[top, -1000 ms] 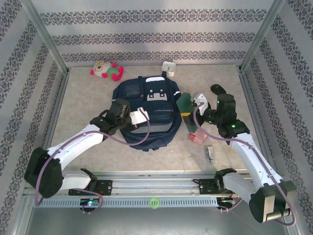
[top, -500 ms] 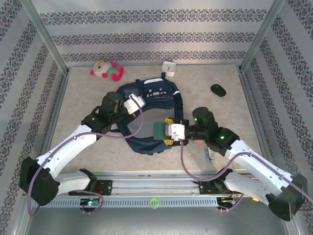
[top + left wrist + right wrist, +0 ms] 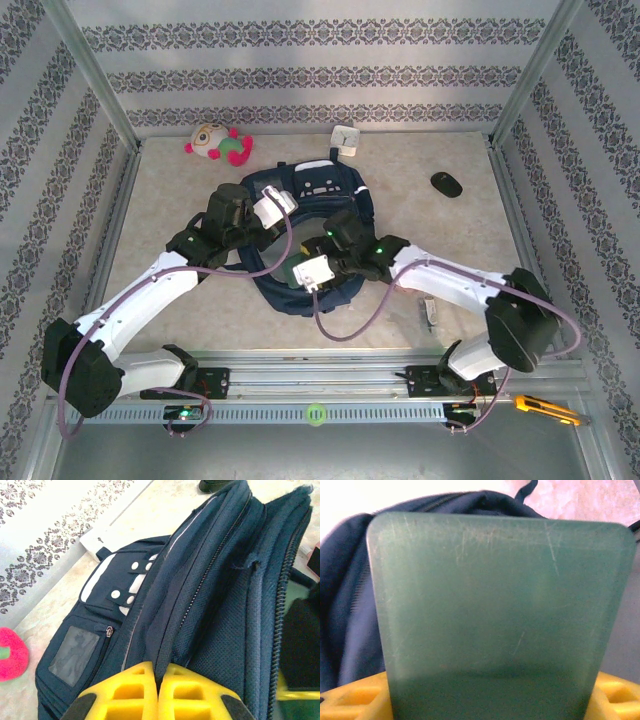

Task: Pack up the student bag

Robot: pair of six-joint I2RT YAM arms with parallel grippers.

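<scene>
The student bag [image 3: 318,186], a navy backpack with white buckle patches, lies mid-table with its main compartment held open. My left gripper [image 3: 284,203] is shut on the edge of the bag's upper flap; in the left wrist view the yellow fingers [image 3: 135,690] pinch that navy fabric [image 3: 210,595]. My right gripper [image 3: 301,272] is at the bag's opening, shut on a flat green case [image 3: 500,605], with its yellow fingers [image 3: 620,692] at the case's lower corners. Navy bag fabric [image 3: 345,610] shows behind the case.
A plush toy [image 3: 218,143] and a small white box [image 3: 345,137] lie at the back. A black mouse [image 3: 446,183] sits at the right. A clear packet [image 3: 428,313] lies near the right arm, and a yellow cutter [image 3: 545,405] lies by the front rail.
My right arm swung left, carrying the green case from beside the bag to its opening. My left gripper lifted the flap, opening the bag.
</scene>
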